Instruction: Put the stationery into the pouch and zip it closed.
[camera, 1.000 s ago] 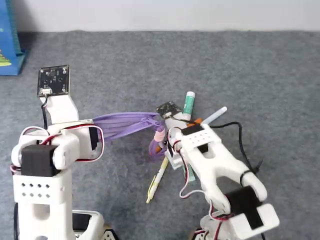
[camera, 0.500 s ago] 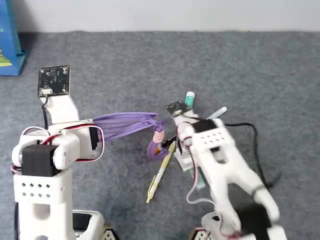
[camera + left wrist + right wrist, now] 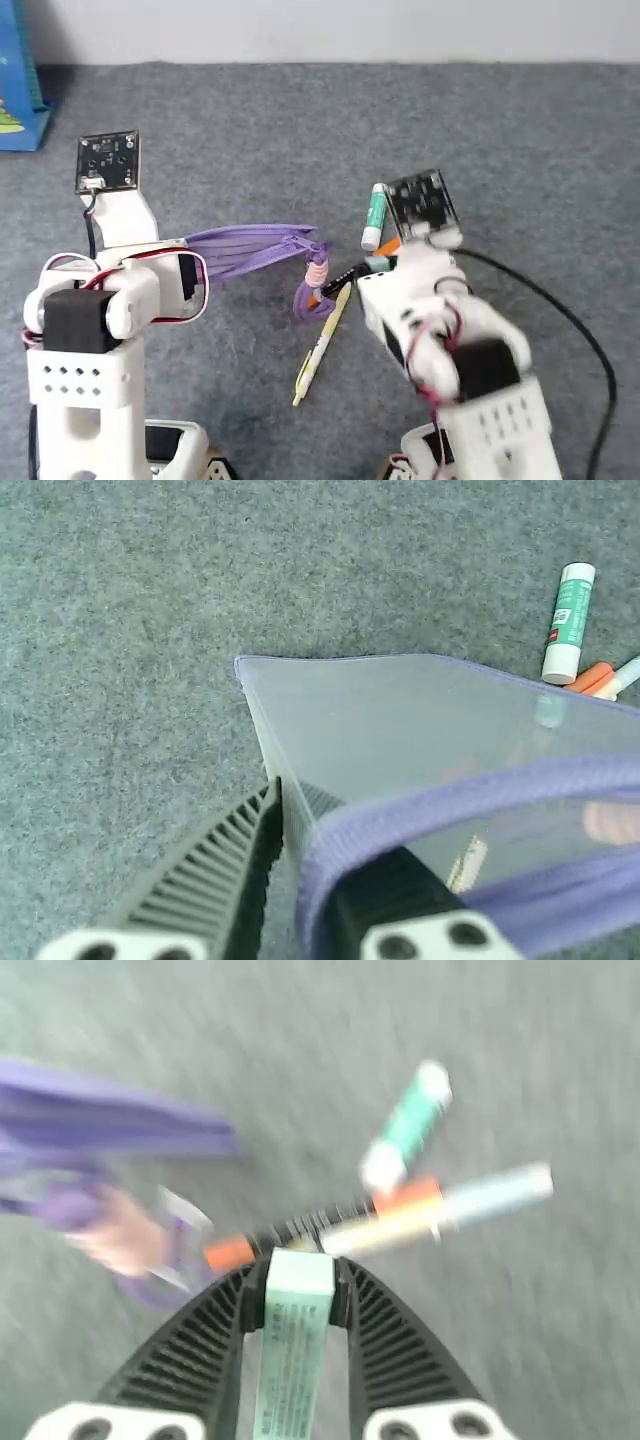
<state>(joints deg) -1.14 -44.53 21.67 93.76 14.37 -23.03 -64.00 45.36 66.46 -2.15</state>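
- We see a grey carpeted worktop (image 3: 520, 130).
- Our left jaws are clenched on the pouch (image 3: 420, 730) rim; the pouch stretches between the arms.
- Our right jaws grasp a green bar (image 3: 290, 1330) near the pens (image 3: 440, 1205).
- A glue stick (image 3: 374, 215) lies just beside them.

One purple pouch (image 3: 250, 248) is being shown at the frame's middle. Three pens are being counted: a yellow pen (image 3: 318, 350) lower down, a black-and-orange pen (image 3: 338, 280) just above it, and a pale blue pen (image 3: 495, 1188). One glue stick (image 3: 374, 215) and one pale green block (image 3: 290, 1340) are being seen. One blue box (image 3: 15, 80) is being shown at upper left.
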